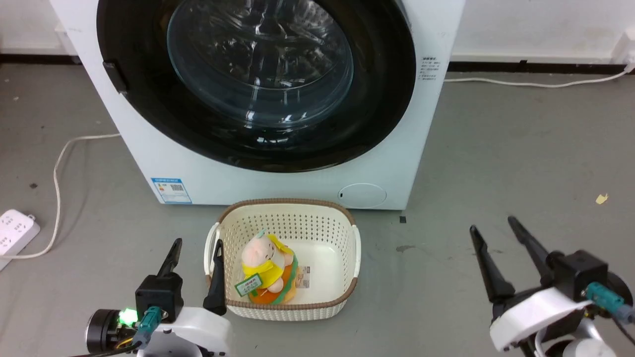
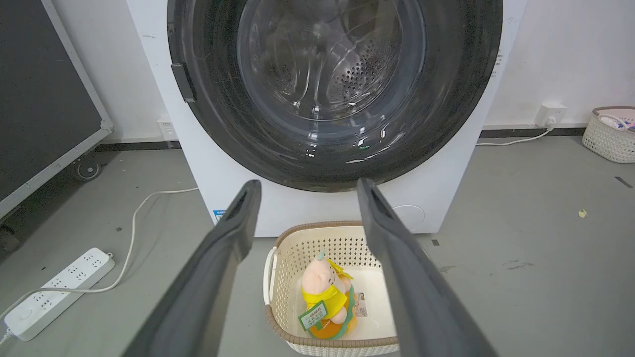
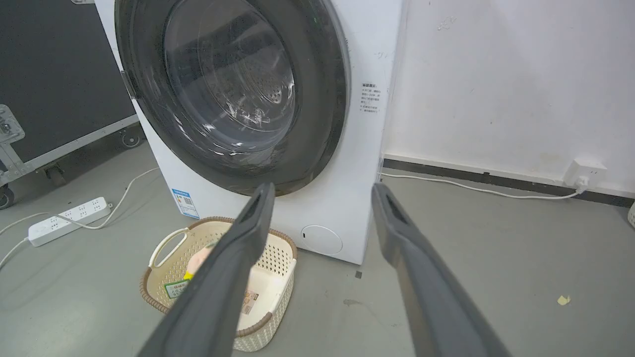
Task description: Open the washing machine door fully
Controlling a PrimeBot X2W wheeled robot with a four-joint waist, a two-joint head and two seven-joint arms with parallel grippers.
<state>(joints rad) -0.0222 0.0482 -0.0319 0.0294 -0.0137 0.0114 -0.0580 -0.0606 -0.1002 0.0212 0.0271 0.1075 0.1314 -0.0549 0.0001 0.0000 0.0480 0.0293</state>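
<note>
Left claw [image 1: 198,241] and right claw [image 1: 491,223] gape empty; the cream basket [image 1: 287,204] holds a plush toy [image 1: 265,270].

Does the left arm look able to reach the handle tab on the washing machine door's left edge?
Probably yes: the left gripper is open and empty, nothing stands between it and the handle tab; the basket sits to its right, off that line.

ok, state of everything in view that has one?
washing machine door: shut, flush against the washing machine
left gripper: open, empty
right gripper: open, empty
basket: upright on the floor in front of the machine, plush toy inside
wall socket: white cord plugged in
</note>
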